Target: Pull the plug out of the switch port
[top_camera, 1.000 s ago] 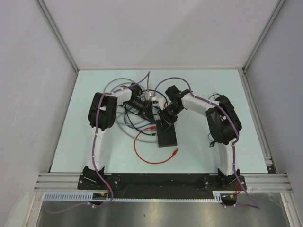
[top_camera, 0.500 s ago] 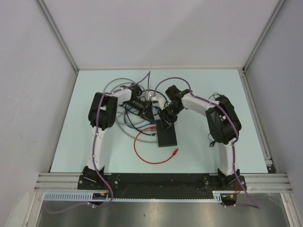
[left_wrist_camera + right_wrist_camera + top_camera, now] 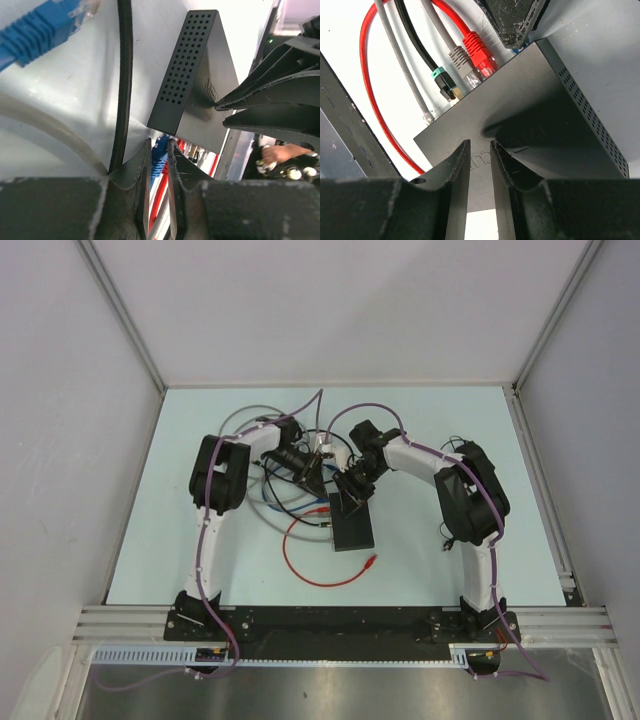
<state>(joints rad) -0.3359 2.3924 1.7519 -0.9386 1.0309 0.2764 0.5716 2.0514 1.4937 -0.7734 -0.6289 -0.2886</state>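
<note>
Small flat matte-black rectangular switch (image 3: 352, 528) lies flat on the pale blue-green surface (image 3: 450, 430), between the two arms, with its socket edge facing left.

Plugs at the socket edge, side by side:
- red plug (image 3: 479, 56)
- grey plug (image 3: 461, 60)
- black braided cable with a teal boot (image 3: 442, 80)

Left gripper (image 3: 159, 145) sits at the socket edge, by the switch's corner. Its fingers are drawn to a narrow slit, and a blue plug (image 3: 159, 162) shows inside that slit. Cannot tell whether the pads actually clamp it.

Right gripper (image 3: 480, 145) has its fingertips resting on the switch's top face. The fingers stand a thin gap apart with nothing between them.

A second, loose blue plug with a clear tip (image 3: 45, 22) lies on the surface beside a plain black cable (image 3: 124, 85), apart from the switch. A thin red cable (image 3: 300, 565) loops over the surface to the left of the switch.
</note>
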